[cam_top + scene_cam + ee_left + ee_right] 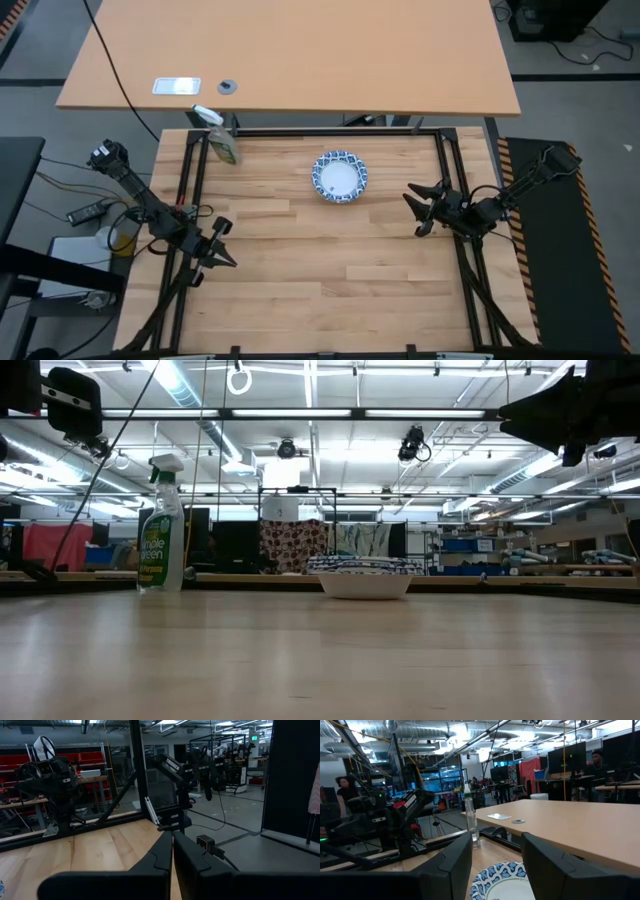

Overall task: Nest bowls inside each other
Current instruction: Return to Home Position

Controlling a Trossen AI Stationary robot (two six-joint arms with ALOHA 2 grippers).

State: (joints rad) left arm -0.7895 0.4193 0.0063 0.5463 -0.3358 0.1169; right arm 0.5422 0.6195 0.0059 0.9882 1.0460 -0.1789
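- You'll find the bowls [340, 177] nested in one round stack at the far centre of the pale wood-plank bench [330, 280]. The top bowl shows a white centre and a blue-and-white geometric rim.
- Your right gripper [414, 210] hangs right of the stack, clear of it, with its dark fingers spread and holding nothing.
- Your left gripper [172, 847] sits at the near left, its fingers pressed together.
- A clear plastic spray bottle [218, 135] stands at the far left edge.

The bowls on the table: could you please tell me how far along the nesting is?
Done: the blue-and-white patterned round bowls sit nested in one stack. In hand: nothing; left arm, jaws shut, and right arm, jaws open, hang at the table's sides. Left: probably only parking the arms.
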